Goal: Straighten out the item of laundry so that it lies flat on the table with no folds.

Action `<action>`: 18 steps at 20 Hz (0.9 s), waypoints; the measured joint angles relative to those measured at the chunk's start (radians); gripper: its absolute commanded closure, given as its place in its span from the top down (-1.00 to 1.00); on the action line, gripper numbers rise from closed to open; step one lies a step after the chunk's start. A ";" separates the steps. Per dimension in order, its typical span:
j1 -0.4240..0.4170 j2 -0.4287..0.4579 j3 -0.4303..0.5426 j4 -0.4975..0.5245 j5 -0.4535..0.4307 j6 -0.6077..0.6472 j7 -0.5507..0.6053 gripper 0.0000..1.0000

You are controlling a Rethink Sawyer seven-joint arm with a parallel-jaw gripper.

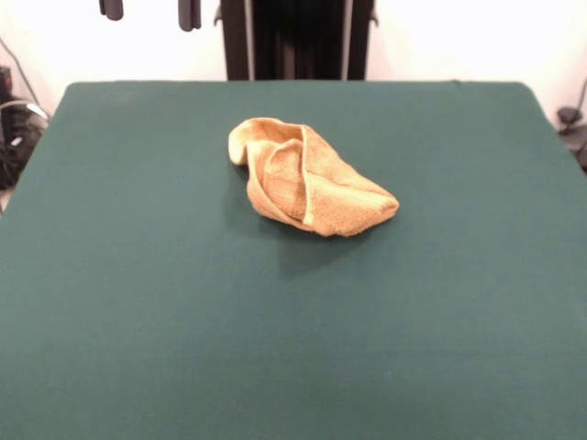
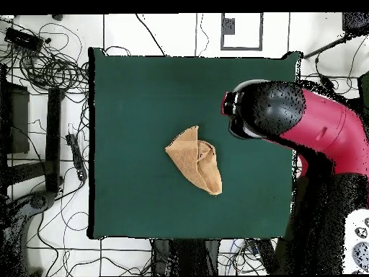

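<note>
The towel [image 1: 307, 179] lies crumpled near the middle of the green table [image 1: 138, 302], folded over itself into a rough wedge with a paler hem running down its centre (in the overhead view it sits just right of centre [image 2: 194, 160]). The gripper [image 1: 151, 11] shows only as two dark fingertips [image 1: 111, 9] at the upper left edge of the front view, set apart from each other, holding nothing. The red arm [image 2: 310, 126] hangs over the table's right edge in the overhead view, well apart from the towel.

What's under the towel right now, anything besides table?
Only the green table shows around the towel, which lies crumpled and folded over itself. Its folds hide the lower layers and the cloth directly beneath, so anything tucked under there cannot be seen.
</note>
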 measured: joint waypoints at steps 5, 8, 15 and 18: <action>0.000 0.001 0.001 0.007 -0.003 0.000 0.000 1.00; 0.000 0.001 0.001 0.010 -0.005 0.000 0.000 1.00; 0.000 0.004 0.002 0.024 -0.010 -0.001 0.000 1.00; -0.001 0.007 0.003 0.029 -0.012 -0.013 0.000 1.00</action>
